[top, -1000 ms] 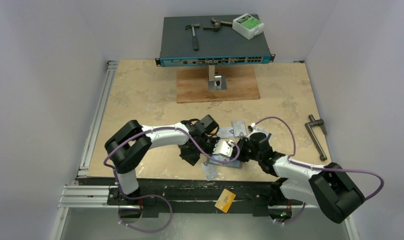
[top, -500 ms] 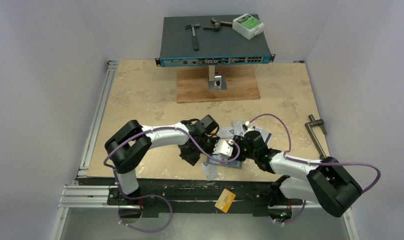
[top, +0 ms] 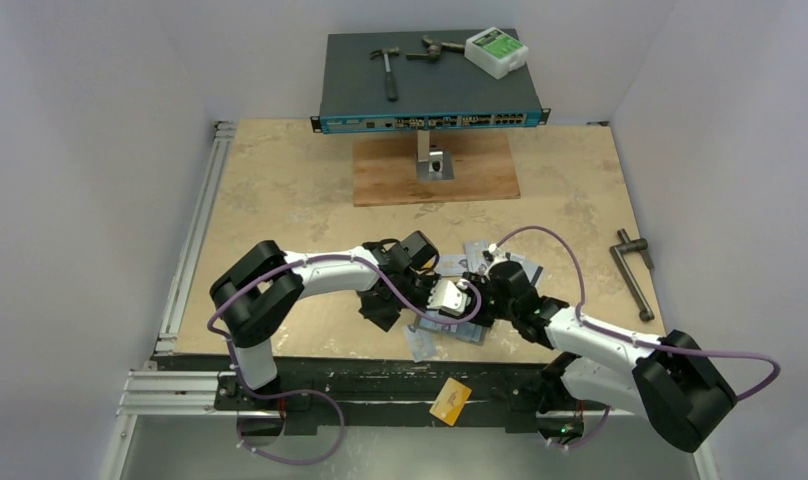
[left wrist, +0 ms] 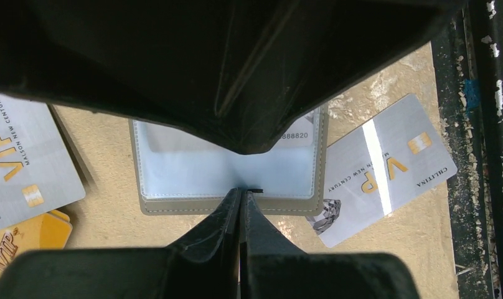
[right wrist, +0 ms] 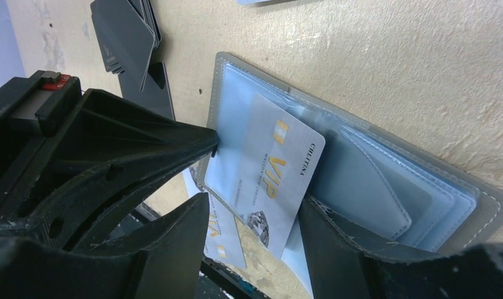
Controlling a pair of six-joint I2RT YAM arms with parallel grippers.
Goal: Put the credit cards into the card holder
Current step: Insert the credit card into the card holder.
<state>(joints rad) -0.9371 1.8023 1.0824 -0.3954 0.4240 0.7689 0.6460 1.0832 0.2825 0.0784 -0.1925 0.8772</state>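
We've got the L gripper (left wrist: 241, 193) w/ fingers pressed together at the sleeve lip of the card holder (left wrist: 174, 205), open at 6 o'clock on the table (top: 280, 200), prob. to steady it, while the R gripper (right wrist: 252, 205), fingers spread, flanks the silver VIP card (right wrist: 271, 180) half-tucked in.

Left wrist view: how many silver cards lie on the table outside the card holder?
2: one silver card left of the card holder, another right of it. More may be hidden.

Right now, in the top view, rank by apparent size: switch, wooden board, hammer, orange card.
1. switch
2. wooden board
3. hammer and orange card: too alike to rank.
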